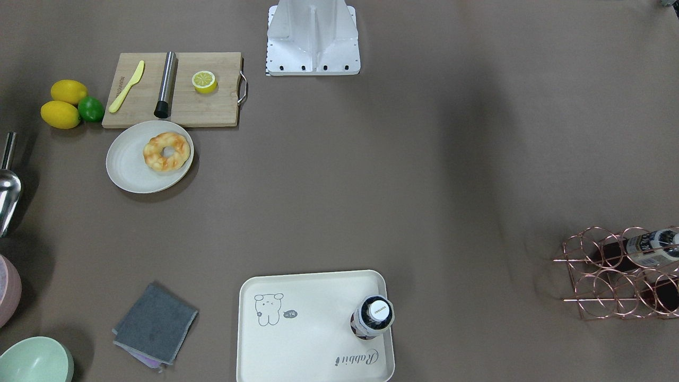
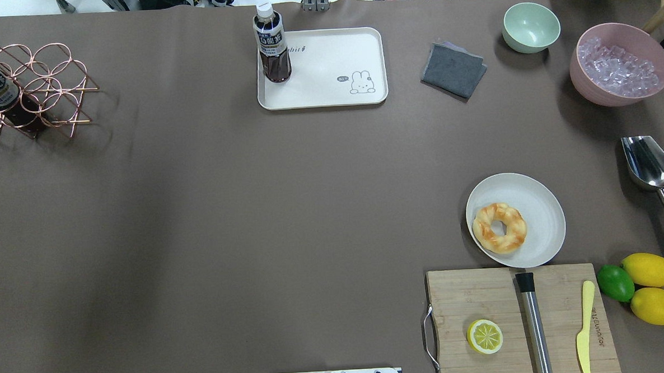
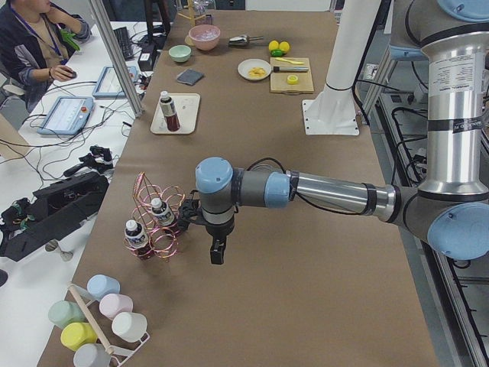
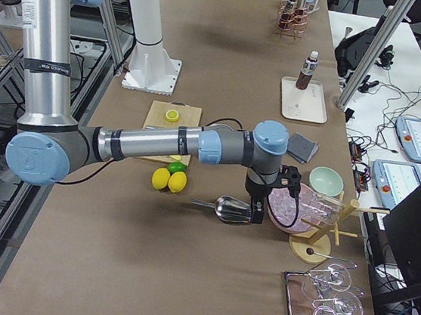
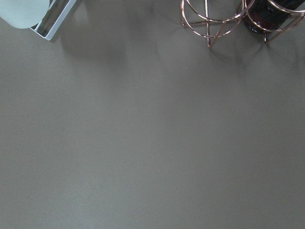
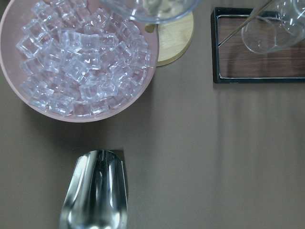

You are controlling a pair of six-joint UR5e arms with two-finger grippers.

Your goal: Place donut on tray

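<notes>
The donut (image 2: 514, 229) lies ready on a plate (image 2: 540, 200) at four o'clock, the tray (image 2: 327, 69) at twelve; I cannot tell whether the left tool (image 3: 218, 252) or the right tool (image 4: 256, 212) is open.

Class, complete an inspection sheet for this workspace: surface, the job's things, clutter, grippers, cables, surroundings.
Surface: brown table cover, smooth.
Job's things: donut on round plate; tray apart, holding an upright bottle.
Clutter: cutting board, lemon half, scoop, ice bowl, wire rack.
Grippers: left gripper beside the rack, right gripper by the scoop; open or shut cannot be told.
Cables: nothing seen on the table.
Surroundings: operator seated at side desk.
</notes>
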